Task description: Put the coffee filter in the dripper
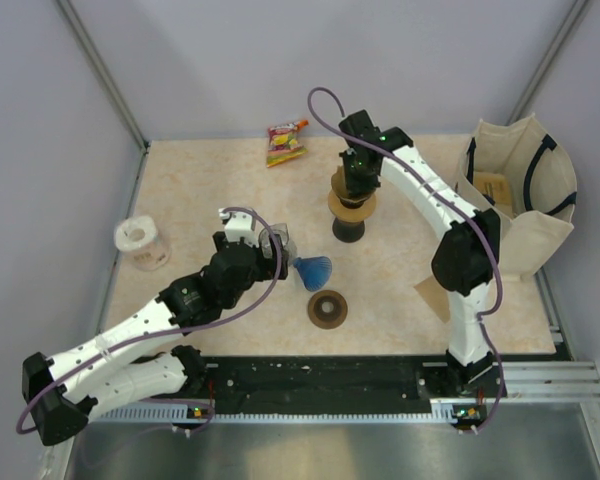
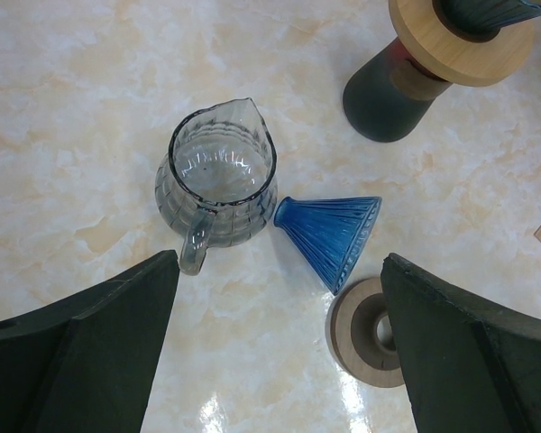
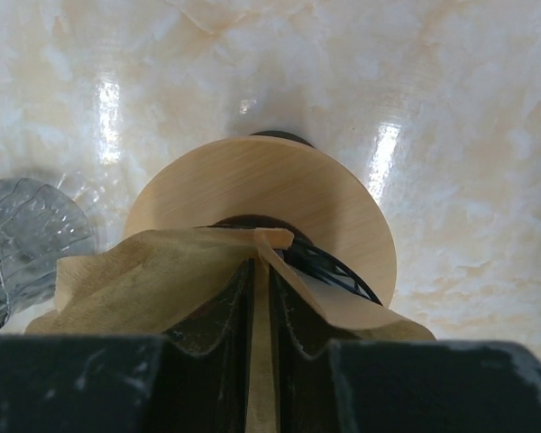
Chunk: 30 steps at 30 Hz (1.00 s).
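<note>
The right gripper (image 3: 261, 302) pinches the tan folded paper filter (image 3: 126, 280) just above the wooden-collared dark dripper (image 3: 279, 180). Released still folded or off-centre, it may lodge on the collar.

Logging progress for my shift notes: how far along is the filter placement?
Done: the right gripper has pinched the brown paper filter and holds it over the wooden-collared dripper. In hand: the filter, apparently not yet seated. Left: lower it in and release. The left gripper hangs open over the glass pitcher.
</note>
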Motion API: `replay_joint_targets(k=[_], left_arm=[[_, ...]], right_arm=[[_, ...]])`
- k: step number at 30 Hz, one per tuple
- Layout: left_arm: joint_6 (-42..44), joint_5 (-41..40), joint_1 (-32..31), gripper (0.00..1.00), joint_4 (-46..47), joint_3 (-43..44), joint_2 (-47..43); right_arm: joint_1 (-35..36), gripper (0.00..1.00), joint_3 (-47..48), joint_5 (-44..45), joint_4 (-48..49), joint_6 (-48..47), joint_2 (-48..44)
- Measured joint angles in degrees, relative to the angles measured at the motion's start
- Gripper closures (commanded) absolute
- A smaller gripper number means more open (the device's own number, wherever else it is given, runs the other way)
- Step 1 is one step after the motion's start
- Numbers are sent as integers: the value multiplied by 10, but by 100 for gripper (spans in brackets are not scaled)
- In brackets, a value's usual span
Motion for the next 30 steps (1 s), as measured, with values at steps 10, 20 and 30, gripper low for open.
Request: replay_joint_targets(k=[10,20,30], left_arm=[[0,0,2,1,0,0,0],[1,0,4,1,1,-1,5],[2,0,6,1,1,-3,7]], right_arm=[[0,88,-18,-6,12,0,4],[0,87,-29,-6,19,0,5],[1,87,-29,-6,19,-7,10]])
